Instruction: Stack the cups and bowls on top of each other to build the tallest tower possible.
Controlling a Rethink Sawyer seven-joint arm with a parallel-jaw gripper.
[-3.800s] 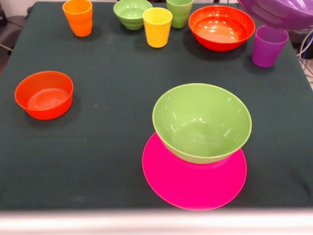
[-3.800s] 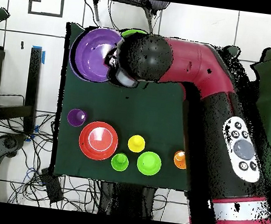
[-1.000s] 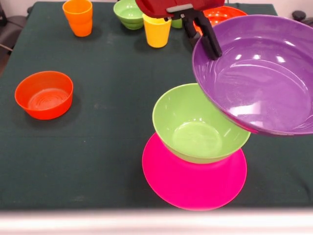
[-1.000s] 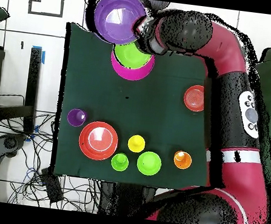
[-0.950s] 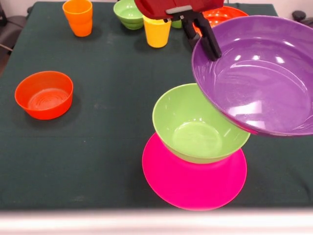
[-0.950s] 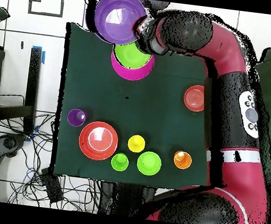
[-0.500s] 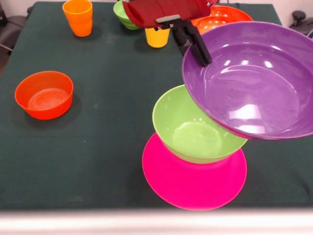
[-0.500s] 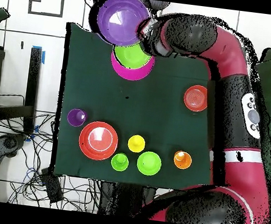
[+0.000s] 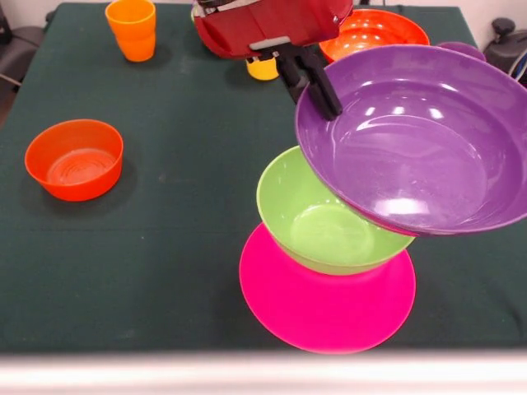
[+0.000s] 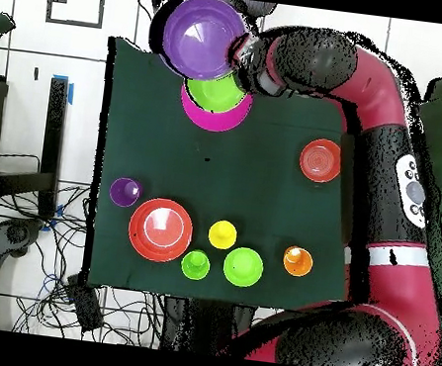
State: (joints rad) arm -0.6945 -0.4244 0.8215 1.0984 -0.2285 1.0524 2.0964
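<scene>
— Dark green cloth covered the table [image 9: 181,239]. What did the gripper [image 9: 311,81] have?

— Its black jaws pinched the rim of the wide glossy purple plastic bowl [image 9: 416,140], tilted, hanging partly over the light green bowl [image 9: 325,222] on the pink base bowl [image 9: 321,309], presumably to stack it.

— Counts?

— Six bowls; only two cups showed clearly from the front.
</scene>
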